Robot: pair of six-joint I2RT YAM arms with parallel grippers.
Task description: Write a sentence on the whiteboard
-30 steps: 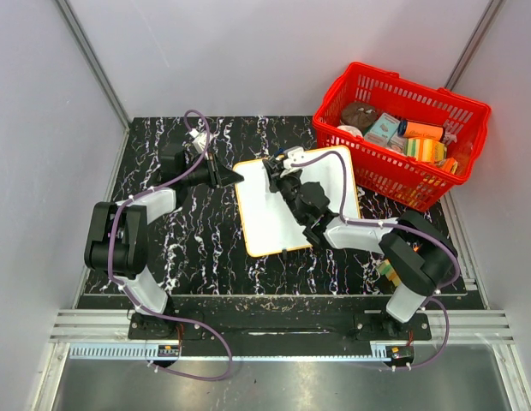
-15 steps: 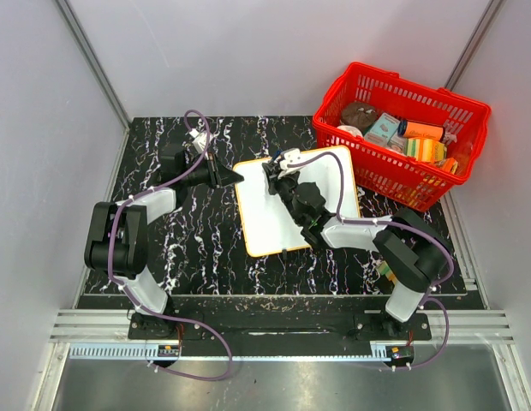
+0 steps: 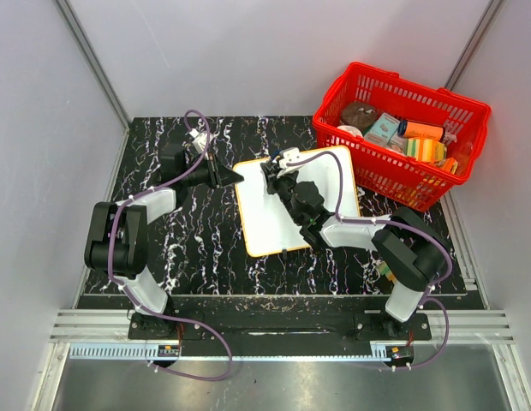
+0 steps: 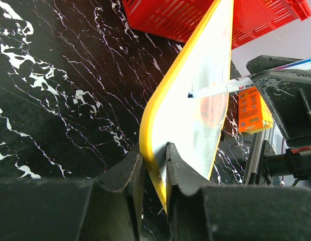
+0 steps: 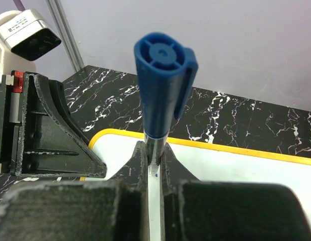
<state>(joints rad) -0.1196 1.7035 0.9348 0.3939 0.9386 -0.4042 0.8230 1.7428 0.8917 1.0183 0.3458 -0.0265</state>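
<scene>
The flat white whiteboard with a thin orange-yellow frame (image 3: 270,224) is held up at a tilt over the middle of the black marbled worktop (image 3: 197,248), with the left arm's (image 3: 154,201) jaws clamping its 10 o'clock corner. The right arm (image 3: 351,231) — the nearer one — is gripping a blue-capped marker (image 5: 163,90) upright in closed jaws. Its tip is sitting at the board near 11 o'clock, so bare surface is running off toward 3 and 5 o'clock for the sentence.

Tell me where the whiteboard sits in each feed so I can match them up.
Top external: the whiteboard is held up at a tilt over mid-table, left of the red basket.
Left wrist: the whiteboard runs from bottom centre up to the top right.
Right wrist: the whiteboard fills the lower frame, behind the marker.
Shared landmark: the left gripper, clamped on the board's yellow edge.
</scene>
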